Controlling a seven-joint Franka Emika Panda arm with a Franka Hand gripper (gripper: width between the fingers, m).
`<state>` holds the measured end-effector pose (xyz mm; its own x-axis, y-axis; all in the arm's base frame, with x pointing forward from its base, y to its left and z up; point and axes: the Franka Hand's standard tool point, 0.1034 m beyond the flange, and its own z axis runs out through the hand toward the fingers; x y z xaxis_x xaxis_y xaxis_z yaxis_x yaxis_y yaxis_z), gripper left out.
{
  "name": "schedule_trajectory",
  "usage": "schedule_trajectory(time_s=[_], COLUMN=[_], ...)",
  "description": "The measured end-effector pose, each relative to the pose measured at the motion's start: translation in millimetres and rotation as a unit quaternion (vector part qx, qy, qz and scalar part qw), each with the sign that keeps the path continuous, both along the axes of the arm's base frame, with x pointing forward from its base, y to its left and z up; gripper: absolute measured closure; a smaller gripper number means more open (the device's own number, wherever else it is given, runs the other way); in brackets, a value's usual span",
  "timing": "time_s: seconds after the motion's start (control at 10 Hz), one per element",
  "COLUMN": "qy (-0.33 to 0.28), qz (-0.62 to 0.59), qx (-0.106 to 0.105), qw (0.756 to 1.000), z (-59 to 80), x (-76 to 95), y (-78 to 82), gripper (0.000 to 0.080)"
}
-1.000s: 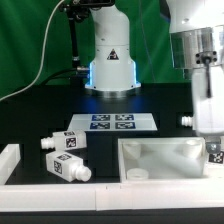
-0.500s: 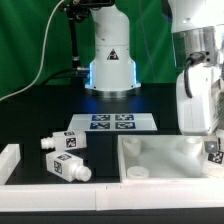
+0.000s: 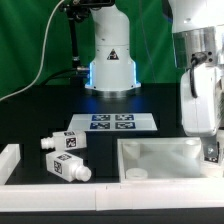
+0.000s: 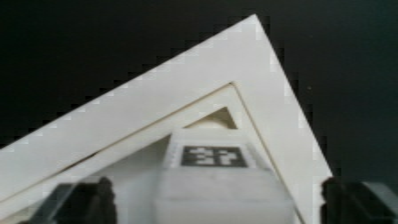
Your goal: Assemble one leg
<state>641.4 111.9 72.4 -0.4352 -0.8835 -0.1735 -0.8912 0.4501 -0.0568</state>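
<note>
A white leg (image 4: pixel 214 165) with a black-and-white tag stands at the near right corner of the white tray-like tabletop (image 3: pixel 150 160). In the exterior view only its tag (image 3: pixel 212 152) shows, under the hand. My gripper (image 3: pixel 209 148) hangs over that corner. In the wrist view the gripper (image 4: pixel 217 205) is open, with one dark finger (image 4: pixel 80 202) on each side of the leg and a gap between each finger and the leg. Two more legs (image 3: pixel 65 142) (image 3: pixel 68 167) lie on the black table at the exterior view's left.
The marker board (image 3: pixel 112 122) lies flat behind the tabletop, in front of the robot base (image 3: pixel 110 60). A white block (image 3: pixel 8 160) sits at the exterior view's lower left edge. A small round white knob (image 3: pixel 138 174) shows at the tabletop's near left corner.
The hand has turned at the wrist over the leg at the tabletop's corner. The two legs at the left have not moved.
</note>
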Motion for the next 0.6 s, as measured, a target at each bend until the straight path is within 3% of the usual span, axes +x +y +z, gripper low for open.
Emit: schedule_trajectory(time_s=[0.1, 0.3, 0.6], qy=[-0.014, -0.014, -0.026], qz=[0.092, 0.197, 0.290], qx=[-0.015, -0.022, -0.033], qw=[0.996, 0.980, 0.956], z=[0.1, 0.3, 0.1], x=[0.5, -1.9, -1.8], y=[0.4, 8.8, 8.1], gripper=[0.0189, 0.0156, 0.0150])
